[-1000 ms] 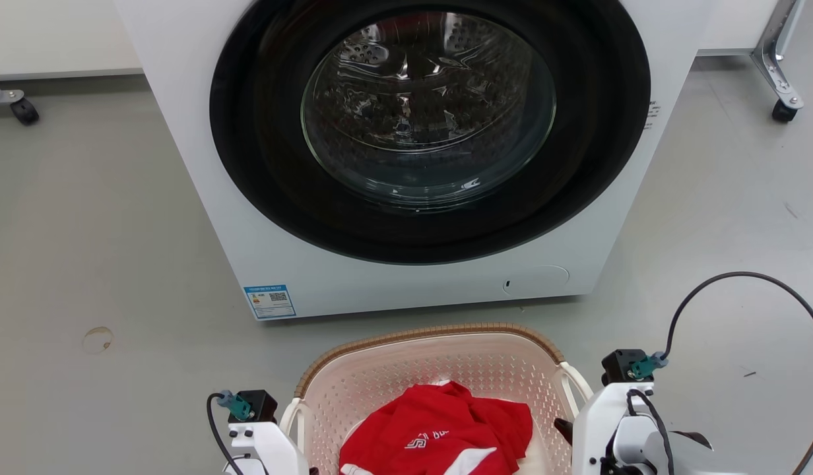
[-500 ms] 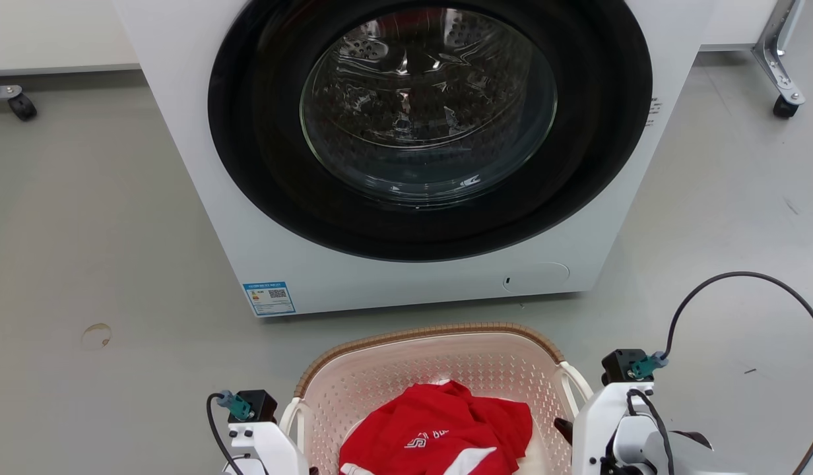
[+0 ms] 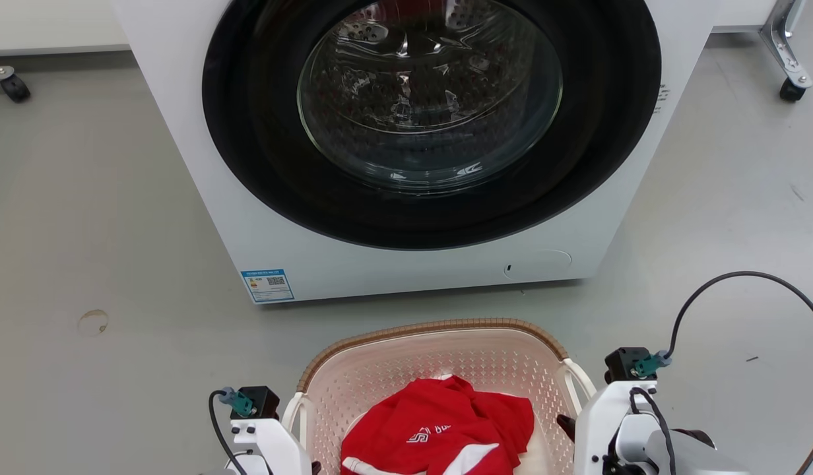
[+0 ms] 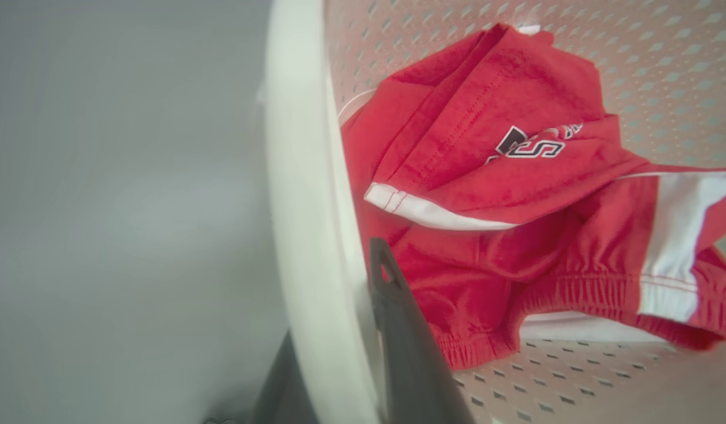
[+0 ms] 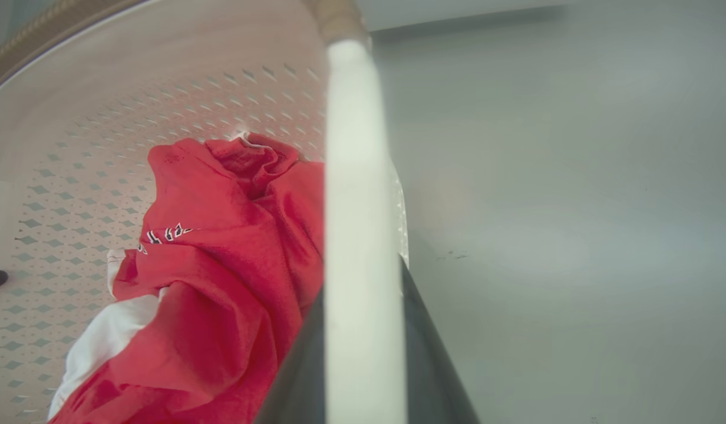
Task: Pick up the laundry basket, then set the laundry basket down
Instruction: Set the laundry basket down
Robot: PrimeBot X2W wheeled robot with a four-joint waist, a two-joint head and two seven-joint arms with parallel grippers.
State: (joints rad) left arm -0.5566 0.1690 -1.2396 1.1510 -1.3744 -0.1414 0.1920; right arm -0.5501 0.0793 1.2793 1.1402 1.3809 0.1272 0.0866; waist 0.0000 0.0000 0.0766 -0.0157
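The laundry basket (image 3: pixel 439 356) sits at the bottom centre of the head view, just in front of the washing machine (image 3: pixel 413 270) on the grey floor (image 3: pixel 83 218). I can't tell whether its base is touching the floor. A crumpled red garment (image 3: pixel 439 432) lies inside, so the load looks light. The perforated plastic walls will likely flex a little, and the smooth plastic could be slippery. The two white side handles are the sensible place to hold it, one on each side so it stays level. The left gripper (image 4: pixel 333 330) has a dark finger on either side of the left handle (image 4: pixel 298 176), clamped on it. The right gripper (image 5: pixel 363 335) pinches the right handle (image 5: pixel 354 176) the same way.
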